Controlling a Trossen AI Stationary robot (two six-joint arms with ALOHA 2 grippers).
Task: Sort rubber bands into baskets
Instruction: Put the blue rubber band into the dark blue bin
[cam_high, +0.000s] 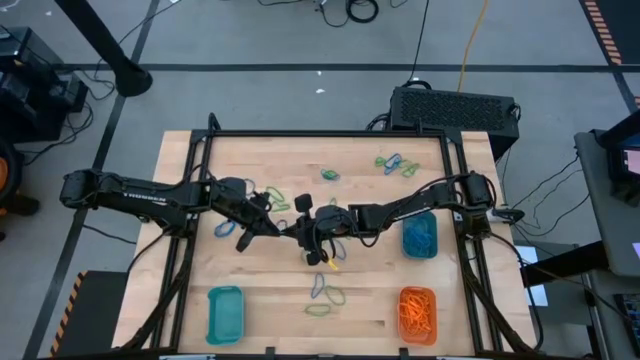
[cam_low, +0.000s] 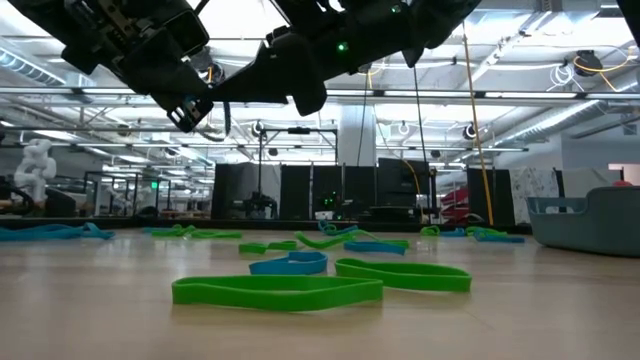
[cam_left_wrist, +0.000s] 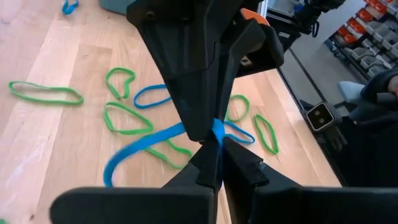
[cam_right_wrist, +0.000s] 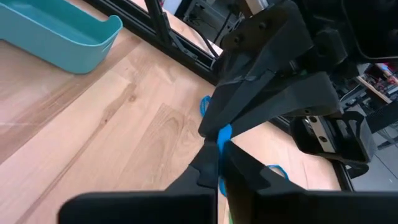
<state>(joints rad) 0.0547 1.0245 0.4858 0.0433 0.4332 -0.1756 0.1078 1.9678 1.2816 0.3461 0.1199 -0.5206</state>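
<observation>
Both arms meet mid-counter (cam_high: 390, 290): the left end effector (cam_left_wrist: 213, 144) and right end effector (cam_right_wrist: 219, 151) each pinch the same blue rubber band (cam_left_wrist: 140, 146), lifted off the wood.

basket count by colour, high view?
Teal baskets: 2, one at the table's front left, one at mid right
Orange baskets: 1, front right
Total: 3
</observation>
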